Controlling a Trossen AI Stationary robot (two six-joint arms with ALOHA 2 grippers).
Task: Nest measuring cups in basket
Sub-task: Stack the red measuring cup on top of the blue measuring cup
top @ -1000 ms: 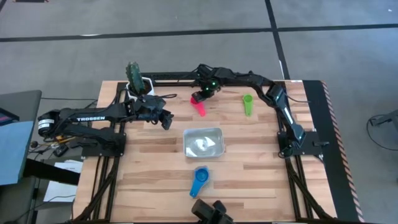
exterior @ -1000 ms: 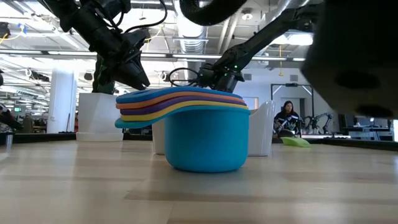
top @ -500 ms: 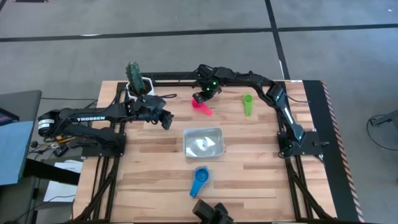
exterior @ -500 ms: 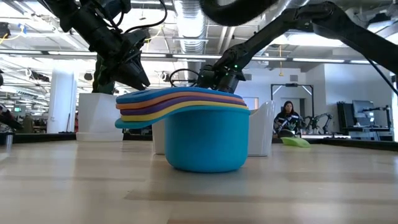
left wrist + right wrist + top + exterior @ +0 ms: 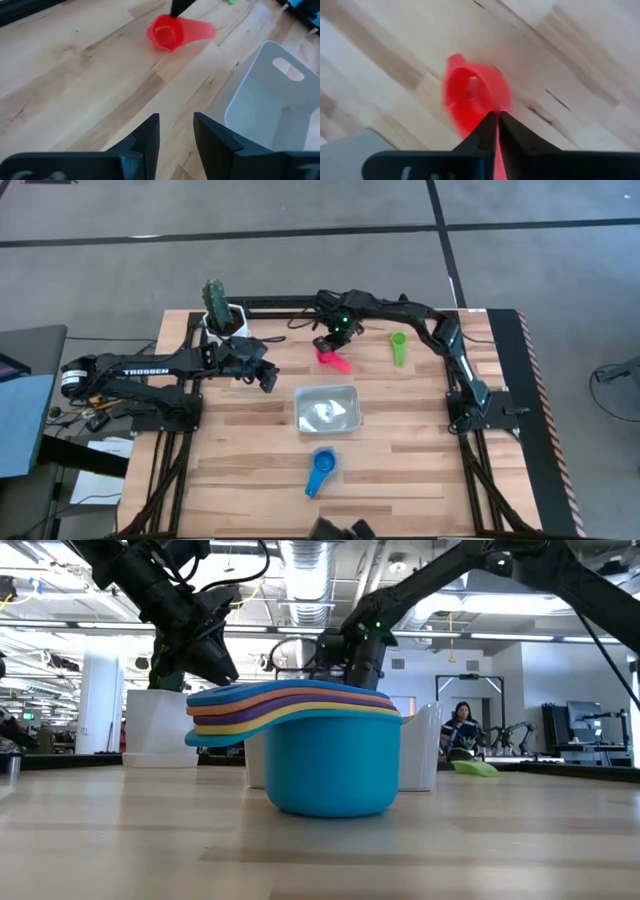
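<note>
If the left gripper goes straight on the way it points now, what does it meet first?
Probably the pink cup, lying straight ahead of the open left gripper; the basket sits off to one side of that line.

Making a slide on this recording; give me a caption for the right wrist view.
Right gripper shut on the pink measuring cup by its handle, above the wooden table.
</note>
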